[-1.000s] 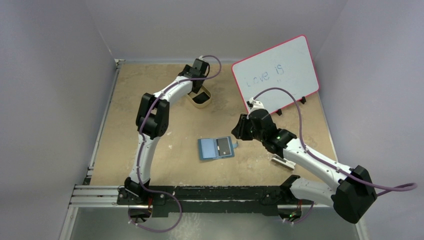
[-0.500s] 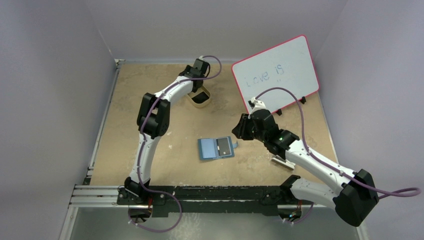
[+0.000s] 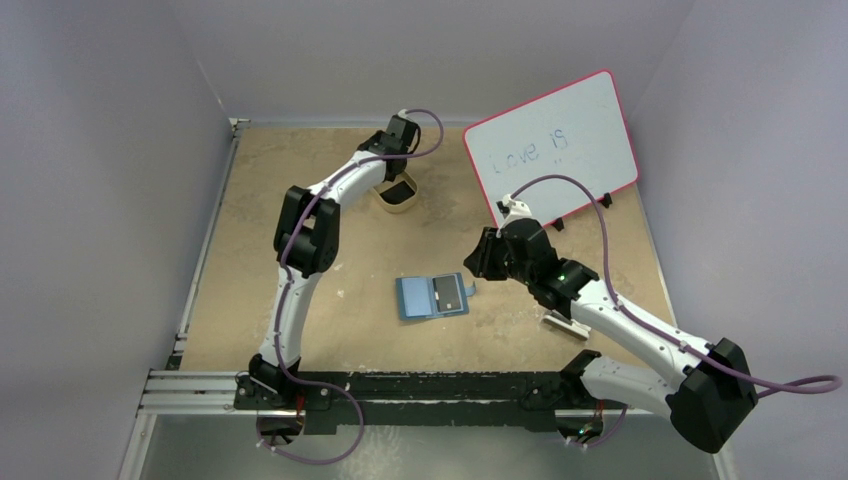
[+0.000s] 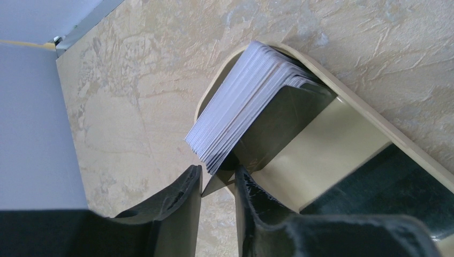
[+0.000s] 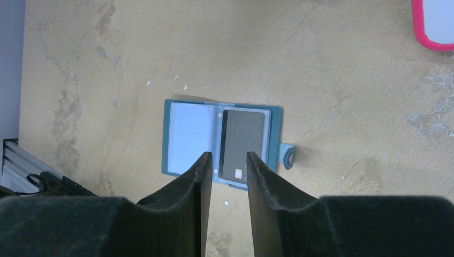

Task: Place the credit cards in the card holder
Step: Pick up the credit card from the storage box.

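The credit cards (image 4: 235, 118) stand stacked on edge in the tan tray (image 4: 348, 91) at the desk's (image 3: 250, 200) far side, well apart from the card holder (image 5: 187, 139), which lies open mid-desk. The left claw (image 4: 218, 187) straddles the front dark card's corner, its fingers close together; whether it grips I cannot tell. It should peel off that one card only. The right claw (image 5: 229, 166) hovers over the holder, spread and empty.

The soft teal-blue bifold card holder (image 5: 222, 140) has a pale left pocket and a dark grey thin card (image 5: 243, 143) at right. White-edged stacked cards (image 4: 241, 101) sit in a tan oval tray (image 4: 332, 144) on the mottled sandy table (image 4: 134, 107)
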Motion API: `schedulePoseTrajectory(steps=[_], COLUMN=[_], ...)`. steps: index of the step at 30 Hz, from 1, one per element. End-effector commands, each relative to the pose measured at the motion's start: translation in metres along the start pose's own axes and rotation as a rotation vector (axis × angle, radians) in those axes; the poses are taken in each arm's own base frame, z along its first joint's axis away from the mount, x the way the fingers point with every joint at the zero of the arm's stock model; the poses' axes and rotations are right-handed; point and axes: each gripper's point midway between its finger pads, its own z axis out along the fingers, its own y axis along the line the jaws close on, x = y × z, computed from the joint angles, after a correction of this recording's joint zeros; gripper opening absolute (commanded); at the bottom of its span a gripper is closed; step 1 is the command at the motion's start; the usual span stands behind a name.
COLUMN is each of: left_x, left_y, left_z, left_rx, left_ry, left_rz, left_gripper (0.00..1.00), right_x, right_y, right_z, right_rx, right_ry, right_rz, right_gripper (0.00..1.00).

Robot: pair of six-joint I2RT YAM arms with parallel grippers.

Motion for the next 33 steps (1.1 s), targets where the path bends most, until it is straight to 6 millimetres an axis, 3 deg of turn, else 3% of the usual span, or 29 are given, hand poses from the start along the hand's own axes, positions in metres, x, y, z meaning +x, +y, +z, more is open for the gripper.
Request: schedulePoseTrajectory(steps=[1, 12, 16, 20, 24, 28, 31, 33], left_x=[-0.033, -0.046, -0.051, -0.042, -0.038, -0.037, -0.028, -0.011], left_y=[0.038, 0.045, 0.047, 0.043, 0.024, 0.001, -0.012, -0.024], left_z=[-0.026, -0.075, -0.102, -0.130, -0.163, -0.212, -0.245, -0.261], left_rx=[-0.054, 0.059, 0.126, 0.220, 0.410, 0.675, 0.836, 0.937], left_ry=[-0.074, -0.108, -0.132, -0.138, -0.185, -0.241, -0.302, -0.306], left_rz=[-0.080, -0.174, -0.246, -0.347, -0.474, -0.567, -0.620, -0.662], left_gripper=[0.22, 0.00, 0.00, 0.00, 0.00, 0.00, 0.00, 0.00], right_x=[-0.007, -0.014, -0.021, -0.024, -0.031, -0.046, -0.059, -0.066], right_y=[0.007, 0.017, 0.023, 0.038, 0.061, 0.075, 0.083, 0.091], right_z=[-0.004, 0.000, -0.001, -0.004, -0.013, -0.025, -0.034, -0.041], right_rx=[-0.020, -0.058, -0.082, -0.159, -0.284, -0.369, -0.405, -0.443], right_ry=[-0.024, -0.038, -0.063, -0.071, -0.105, -0.172, -0.226, -0.244], right_rz=[0.011, 0.006, 0.009, 0.057, 0.105, 0.144, 0.150, 0.162], right_gripper=[0.32, 0.32, 0.32, 0.34, 0.35, 0.36, 0.36, 0.36])
